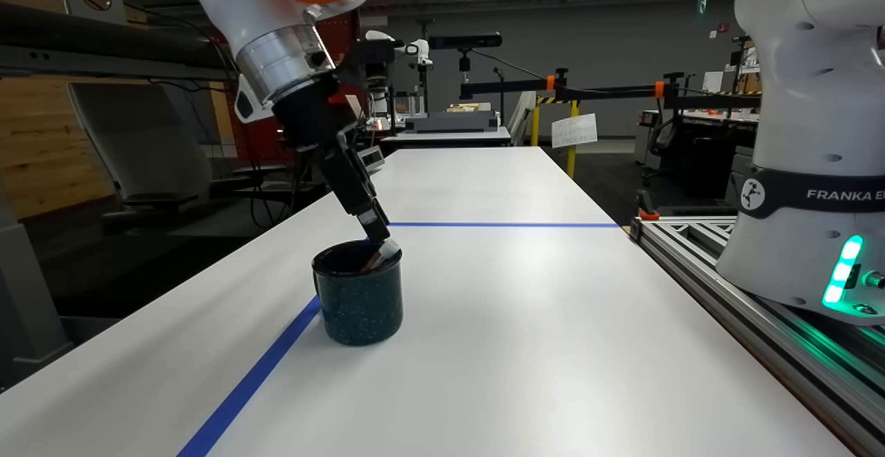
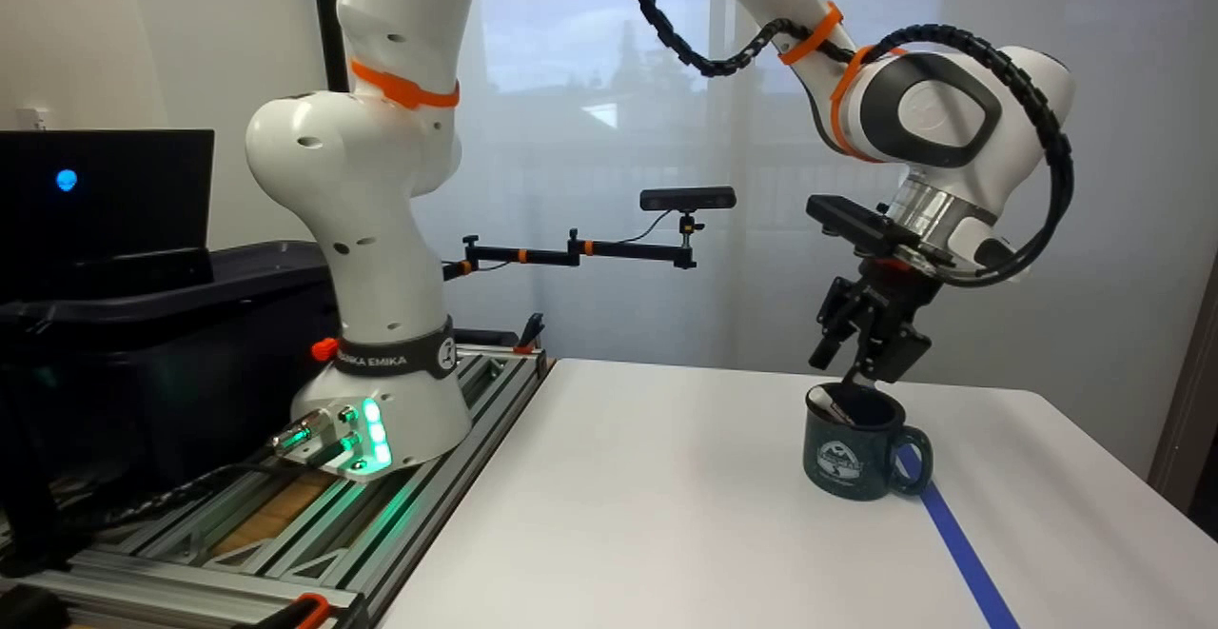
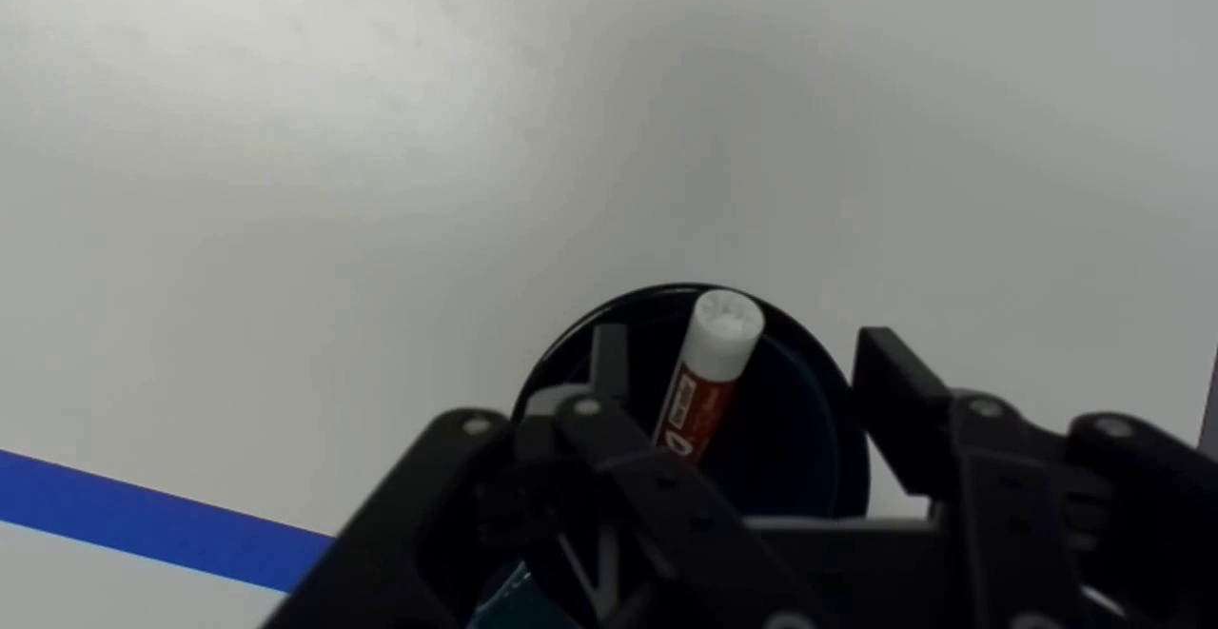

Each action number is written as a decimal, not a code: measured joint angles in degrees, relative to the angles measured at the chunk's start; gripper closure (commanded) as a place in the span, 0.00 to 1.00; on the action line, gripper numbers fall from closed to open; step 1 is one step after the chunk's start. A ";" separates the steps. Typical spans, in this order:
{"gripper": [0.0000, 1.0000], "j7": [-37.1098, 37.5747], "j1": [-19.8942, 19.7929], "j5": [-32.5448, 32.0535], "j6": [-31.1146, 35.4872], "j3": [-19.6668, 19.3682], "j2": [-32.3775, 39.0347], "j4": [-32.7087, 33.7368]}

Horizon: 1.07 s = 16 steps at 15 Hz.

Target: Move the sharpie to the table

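The sharpie (image 3: 704,372) has a white end and a reddish-brown body. It leans inside the dark cup, white end up at the rim; its lower part is hidden. It also shows in both exterior views (image 1: 380,255) (image 2: 832,404). The dark blue-green cup (image 1: 363,308) stands upright on the white table (image 1: 518,319), and it also shows in an exterior view (image 2: 847,467). My gripper (image 3: 747,367) is open over the cup's mouth. In the wrist view the sharpie lies between its two fingers, with gaps on both sides. My gripper also shows in both exterior views (image 1: 373,225) (image 2: 861,363).
Blue tape (image 1: 256,377) runs along the table past the cup, and another blue line (image 1: 498,225) crosses behind it. The cup's handle (image 2: 915,462) points away from the robot base (image 2: 390,410). A metal rail (image 2: 476,458) carries the base along the table's edge.
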 measured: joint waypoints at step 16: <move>0.95 0.05 -0.28 0.88 0.00 -0.02 3.35 2.26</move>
